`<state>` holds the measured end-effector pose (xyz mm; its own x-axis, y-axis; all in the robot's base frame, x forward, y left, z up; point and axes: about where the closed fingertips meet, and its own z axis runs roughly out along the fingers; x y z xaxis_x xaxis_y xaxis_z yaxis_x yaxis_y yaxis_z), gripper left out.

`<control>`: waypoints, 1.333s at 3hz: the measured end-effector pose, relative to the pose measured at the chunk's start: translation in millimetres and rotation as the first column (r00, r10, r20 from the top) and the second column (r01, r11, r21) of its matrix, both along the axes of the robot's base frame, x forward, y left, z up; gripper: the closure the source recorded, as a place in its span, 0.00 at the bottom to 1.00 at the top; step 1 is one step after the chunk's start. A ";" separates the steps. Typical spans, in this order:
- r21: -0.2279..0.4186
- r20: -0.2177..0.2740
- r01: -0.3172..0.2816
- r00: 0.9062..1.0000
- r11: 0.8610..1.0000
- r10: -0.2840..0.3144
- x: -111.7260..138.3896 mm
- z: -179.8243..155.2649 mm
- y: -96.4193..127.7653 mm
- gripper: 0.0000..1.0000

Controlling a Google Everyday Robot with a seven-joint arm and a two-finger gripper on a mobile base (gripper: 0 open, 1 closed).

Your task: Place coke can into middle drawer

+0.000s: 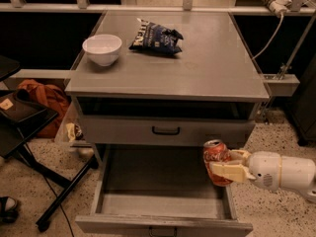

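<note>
Above drawer (163,209): gripper (220,164) around coke can (215,153)

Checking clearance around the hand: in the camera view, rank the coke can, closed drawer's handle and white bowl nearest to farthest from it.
The hand is at the open drawer's right side.
1. The coke can: gripped in it.
2. The drawer handle: up-left, on the closed front.
3. The white bowl: far left on the cabinet top.
</note>
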<state>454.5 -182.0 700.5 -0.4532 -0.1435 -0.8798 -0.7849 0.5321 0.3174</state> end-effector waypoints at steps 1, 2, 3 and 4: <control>0.001 0.001 0.003 1.000 1.000 -0.003 0.8 -0.4 0.1 1.00; 0.041 0.107 -0.028 0.994 0.999 0.024 0.4 43.0 0.2 1.00; 0.055 0.291 -0.068 0.955 0.996 0.049 9.8 124.1 7.7 1.00; 0.018 0.411 -0.076 0.910 0.997 0.062 34.7 192.1 26.7 1.00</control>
<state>489.2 -155.3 892.6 -0.0422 -0.1292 -0.9907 -0.8839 0.4672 -0.0233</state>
